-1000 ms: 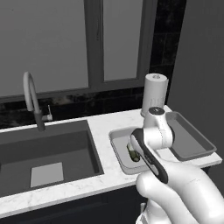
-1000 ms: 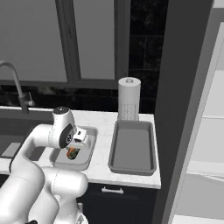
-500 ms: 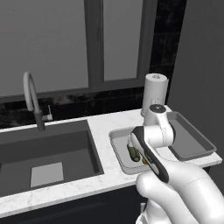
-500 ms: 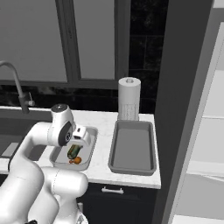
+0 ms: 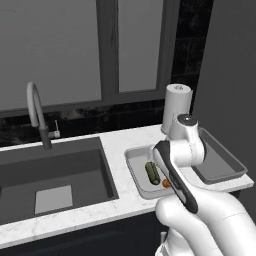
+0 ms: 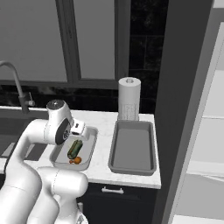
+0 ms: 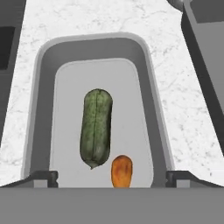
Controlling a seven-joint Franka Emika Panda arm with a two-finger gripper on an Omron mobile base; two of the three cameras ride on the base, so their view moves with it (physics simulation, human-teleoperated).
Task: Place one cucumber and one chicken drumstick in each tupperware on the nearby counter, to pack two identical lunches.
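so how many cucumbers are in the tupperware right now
1. One cucumber lies in the smaller tupperware beside an orange drumstick. The larger tupperware holds none that I can see.

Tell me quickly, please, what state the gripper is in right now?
Gripper: open, holding nothing, above the smaller tupperware with the cucumber and drumstick inside.

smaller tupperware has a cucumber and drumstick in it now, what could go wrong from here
The open gripper hangs right over the drumstick in the smaller tupperware; lifting off at a slant could nudge it or the cucumber. The larger tupperware holds nothing, and the arm's swing could clip the paper towel roll behind it.
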